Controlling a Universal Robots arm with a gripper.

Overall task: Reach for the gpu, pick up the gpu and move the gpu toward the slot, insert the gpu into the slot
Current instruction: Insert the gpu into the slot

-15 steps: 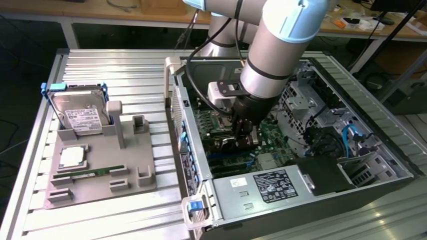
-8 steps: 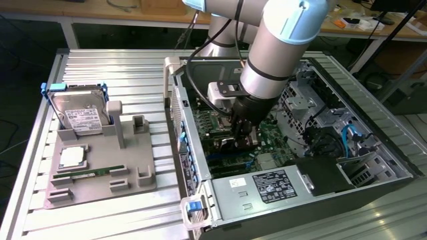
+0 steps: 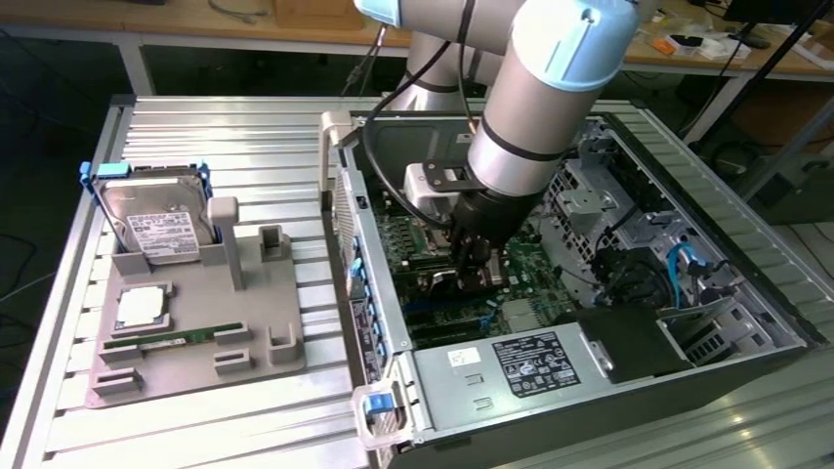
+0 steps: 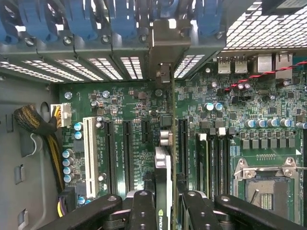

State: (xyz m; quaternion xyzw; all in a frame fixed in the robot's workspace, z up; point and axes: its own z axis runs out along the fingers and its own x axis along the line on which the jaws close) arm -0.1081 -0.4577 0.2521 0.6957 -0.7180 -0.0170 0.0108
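Gripped edge-on between the black gripper (image 4: 163, 211) fingers (image 4: 143, 211), the thin flat gpu (image 4: 163, 167) is held upright against the green motherboard (image 4: 139, 103) inside the open metal computer case (image 3: 729, 244), its silvery bracket (image 4: 165, 52) set at the perforated rear wall.

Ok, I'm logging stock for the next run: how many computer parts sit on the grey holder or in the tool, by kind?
Hard drive: 1
Square silvery chip: 1
Green memory stick: 1
Gpu, gripped by the tool: 1
Total: 4
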